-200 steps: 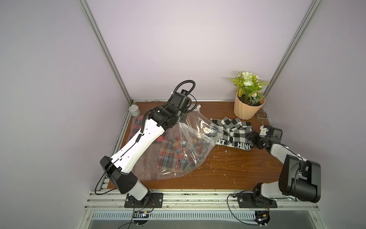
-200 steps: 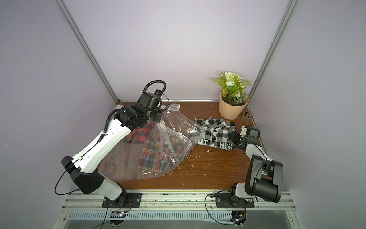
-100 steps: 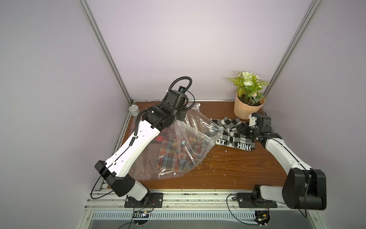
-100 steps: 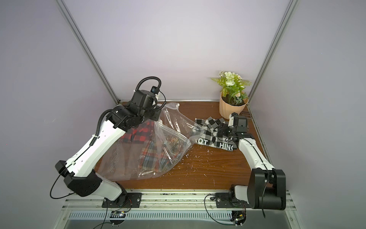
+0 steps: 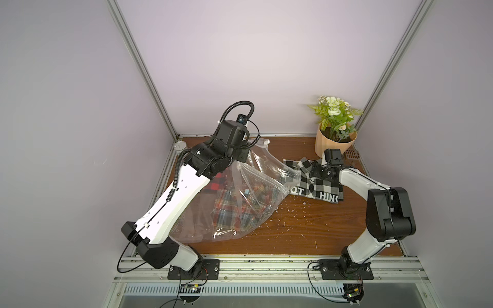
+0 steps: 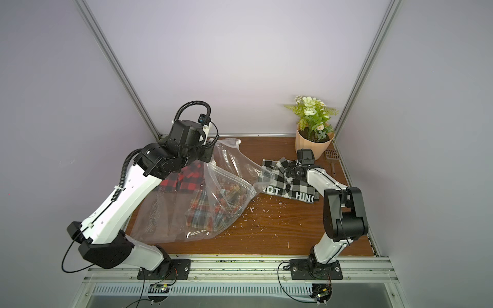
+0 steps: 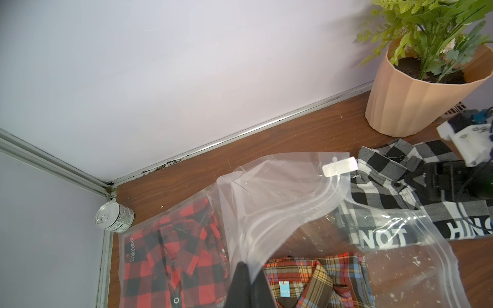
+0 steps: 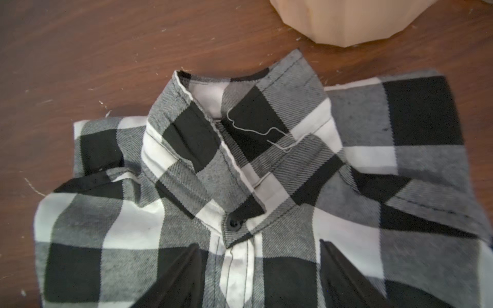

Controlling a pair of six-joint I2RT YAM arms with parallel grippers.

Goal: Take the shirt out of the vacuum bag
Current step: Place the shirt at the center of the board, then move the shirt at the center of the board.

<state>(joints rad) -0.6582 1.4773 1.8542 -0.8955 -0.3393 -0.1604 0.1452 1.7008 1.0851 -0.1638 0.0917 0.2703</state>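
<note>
**Swings in, poised to pinch**

Out of its folded-back pose, the right gripper (image 8: pixel 260 245) hangs spread above the placket (image 8: pixel 240 256) of the black-and-white checked shirt (image 5: pixel 320 186), which lies beside the vacuum bag (image 5: pixel 266 165). It grasps nothing. The left gripper (image 7: pixel 246 269) stays clenched on the bag's lifted mouth. Pinch below the collar (image 8: pixel 240 112) and drag away from the bag. Whether the hem (image 5: pixel 317 196) sits inside or beneath the bag is unclear.

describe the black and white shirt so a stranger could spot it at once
Find the peach plant pot in the table's back right corner; the shirt lies just in front of it, beneath the open right tool. Unlike the red check shirt and the multicolour plaid shirt under clear plastic, it is black, white and grey with white lettering on a black band.
</note>
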